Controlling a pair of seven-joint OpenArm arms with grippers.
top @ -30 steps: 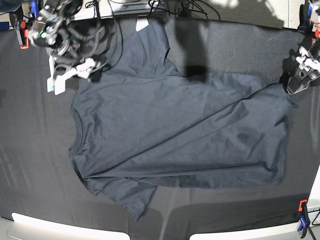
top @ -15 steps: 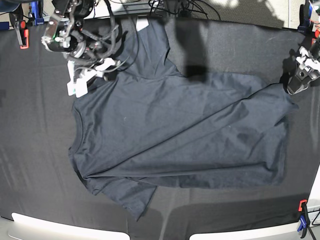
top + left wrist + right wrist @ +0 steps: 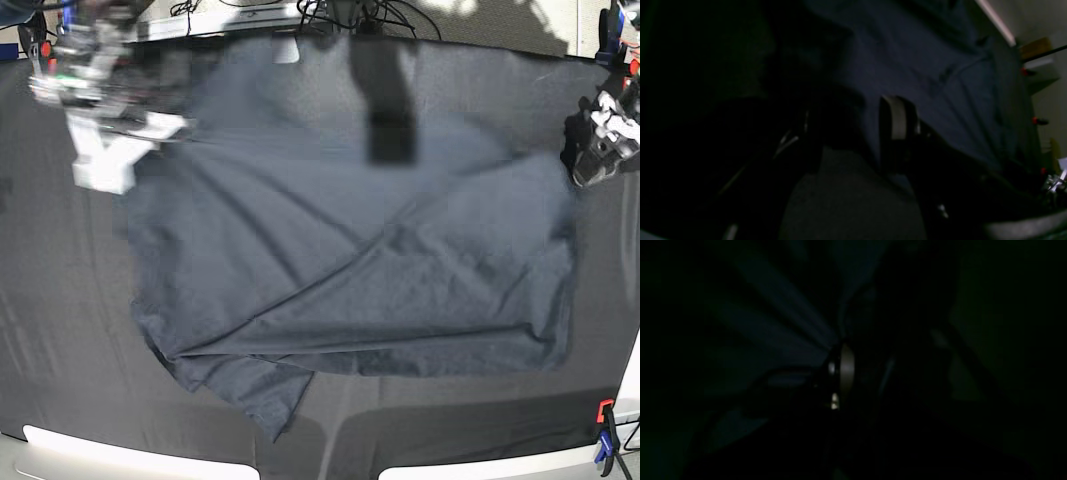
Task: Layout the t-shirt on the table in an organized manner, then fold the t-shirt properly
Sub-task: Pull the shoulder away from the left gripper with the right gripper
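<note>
Right wrist view: near black, cloth barely legible. Right gripper (image 3: 105, 165) blurred — jaws closed, apparently on the t-shirt (image 3: 350, 270) at its upper corner. Left gripper (image 3: 598, 160) half-open at the opposite corner; grip unclear. Bare table (image 3: 60, 330) lies outward of both.

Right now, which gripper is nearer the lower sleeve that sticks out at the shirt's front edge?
Right. The right gripper sits at the t-shirt's shoulder above that sleeve; the left gripper is at the far hem corner.
</note>
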